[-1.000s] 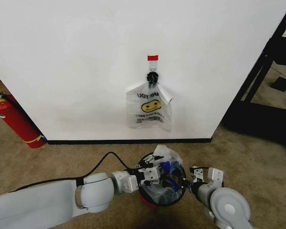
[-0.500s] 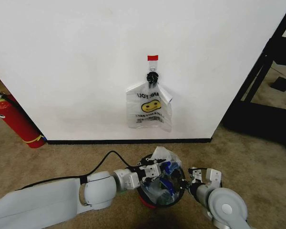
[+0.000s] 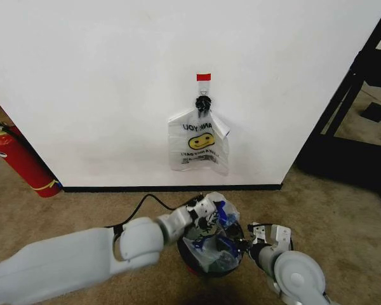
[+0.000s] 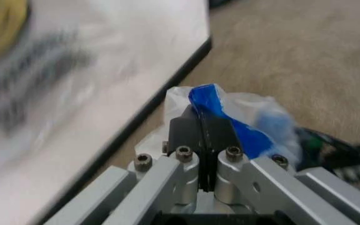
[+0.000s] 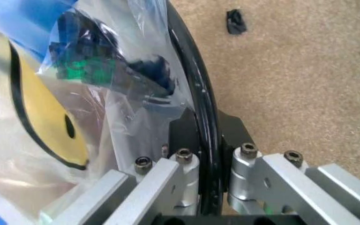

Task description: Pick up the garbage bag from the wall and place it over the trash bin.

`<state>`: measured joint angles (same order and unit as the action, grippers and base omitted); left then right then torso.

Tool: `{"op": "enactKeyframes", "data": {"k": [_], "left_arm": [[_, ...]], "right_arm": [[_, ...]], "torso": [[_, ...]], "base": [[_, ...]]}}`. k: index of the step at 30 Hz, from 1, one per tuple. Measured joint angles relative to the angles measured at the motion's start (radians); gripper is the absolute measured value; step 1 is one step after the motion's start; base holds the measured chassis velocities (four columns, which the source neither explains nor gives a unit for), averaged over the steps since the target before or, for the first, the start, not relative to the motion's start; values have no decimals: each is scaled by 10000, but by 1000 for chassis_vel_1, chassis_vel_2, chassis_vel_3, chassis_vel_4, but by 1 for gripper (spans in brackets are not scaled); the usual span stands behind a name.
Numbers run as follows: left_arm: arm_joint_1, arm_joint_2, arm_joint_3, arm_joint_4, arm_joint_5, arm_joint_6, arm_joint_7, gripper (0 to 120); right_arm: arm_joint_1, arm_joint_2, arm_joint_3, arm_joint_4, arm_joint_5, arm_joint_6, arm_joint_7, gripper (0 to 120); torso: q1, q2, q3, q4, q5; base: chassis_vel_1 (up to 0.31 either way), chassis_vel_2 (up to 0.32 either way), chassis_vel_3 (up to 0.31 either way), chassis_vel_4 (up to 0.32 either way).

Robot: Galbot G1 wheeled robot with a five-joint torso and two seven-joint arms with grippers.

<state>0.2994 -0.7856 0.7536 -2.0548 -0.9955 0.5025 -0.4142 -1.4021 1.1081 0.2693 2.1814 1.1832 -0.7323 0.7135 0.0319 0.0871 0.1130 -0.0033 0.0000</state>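
Observation:
The garbage bag lies crumpled inside the trash bin, a black mesh bin on the carpet just in front of the wall. My left gripper is at the bin's far rim, on the wall side. The left wrist view has this gripper shut on a blue-printed fold of the bag. My right gripper sits at the bin's right rim. Up close, the right gripper straddles the black rim, pinching the bag's plastic against it.
A similar smiley bag with a black knot and red tag hangs on the wall above the bin. A red fire extinguisher leans at the left. A black frame stands at the right. Open carpet surrounds the bin.
My left arm has swung from the bin's left rim up toward the wall side, pulling the bag's edge with it. The right gripper has stayed at the right rim.

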Motion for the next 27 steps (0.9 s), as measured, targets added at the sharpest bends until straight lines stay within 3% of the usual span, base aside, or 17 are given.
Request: {"op": "enactKeyframes", "data": {"k": [4, 17, 27], "left_arm": [[19, -185, -394, 477, -1012, 570, -562, 0], [360, 476, -656, 1480, -746, 1384, -441, 0], [1294, 1141, -1366, 702, -762, 1786, -181, 0]], "right_arm": [[-14, -29, -18, 58, -61, 0, -169, 1], [-117, -72, -10, 48, -593, 5, -935, 1], [-125, -46, 105, -85, -680, 13, -1127, 1]], "torso": [[0, 0, 0, 0, 0], [0, 0, 0, 3, -2], [0, 0, -1, 2, -3]], "base": [[0, 0, 0, 0], [0, 0, 0, 0], [0, 0, 0, 0]]}}
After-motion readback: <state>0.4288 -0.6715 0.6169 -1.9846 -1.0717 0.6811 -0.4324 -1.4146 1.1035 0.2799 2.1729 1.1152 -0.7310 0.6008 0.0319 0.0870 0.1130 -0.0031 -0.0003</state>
